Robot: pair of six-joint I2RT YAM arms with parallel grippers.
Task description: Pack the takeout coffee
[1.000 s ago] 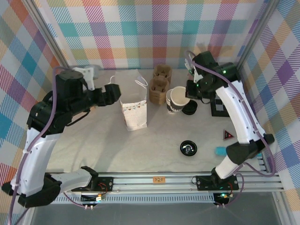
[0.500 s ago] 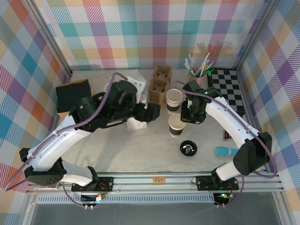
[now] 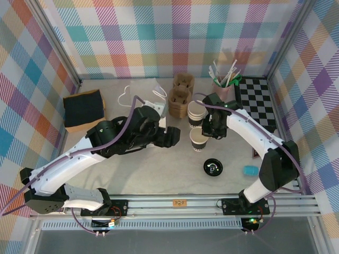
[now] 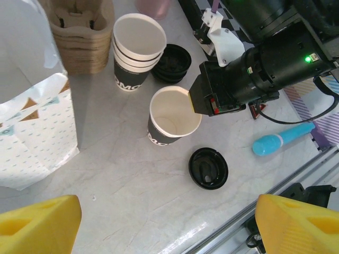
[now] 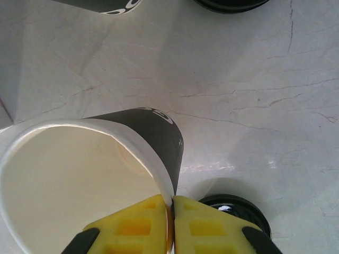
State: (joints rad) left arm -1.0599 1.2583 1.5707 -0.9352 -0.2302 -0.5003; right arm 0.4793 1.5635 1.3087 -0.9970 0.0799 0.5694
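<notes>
The right gripper (image 5: 173, 203) has its jaws pinched together on the rim of the paper cup (image 4: 175, 112), with the cup's wall caught between them. The cup stands upright and lidless on the table (image 4: 132, 185), just in front of the stack of cups (image 4: 139, 42), and a loose black lid (image 4: 208, 168) lies close by on its near side. The left gripper (image 3: 172, 136) hangs above the table with its jaws wide apart and nothing between them, beside the white paper bag (image 4: 32, 121).

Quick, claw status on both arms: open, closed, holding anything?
Left claw: open, holding nothing.
Right claw: closed, pinching the rim of the lidless paper cup.
</notes>
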